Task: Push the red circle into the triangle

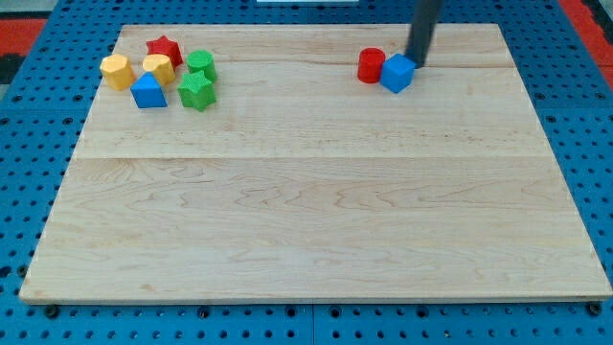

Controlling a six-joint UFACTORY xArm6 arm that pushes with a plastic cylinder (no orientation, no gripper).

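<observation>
The near half of the pale wooden board [316,220], the lower part of the frame, carries only bare planks; it lies on a blue perforated table [29,192].

Further back, in the upper left of the frame, a cluster of small plastic blocks sits close together. The blue triangle block [147,92] is nearest, with the green star-shaped block [195,91] just to its right. Behind these stand two yellow blocks, a hexagonal one at the cluster's left end [116,71] and a heart-shaped one beside it, touching the blue triangle's top. A second green block [201,65], its shape hard to make out, sits behind the green star, and the red star-shaped block [164,48] is furthest back.

In the upper right of the frame, well apart from that cluster, the red circle block [371,65] stands upright. The blue cube block [397,73], turned corner-on, touches its right side. My tip [418,64] is at the cube's upper right edge, touching it or nearly so, with the dark rod rising out of the top of the frame. The arm has no pincer, so there is no open or closed state to tell.
</observation>
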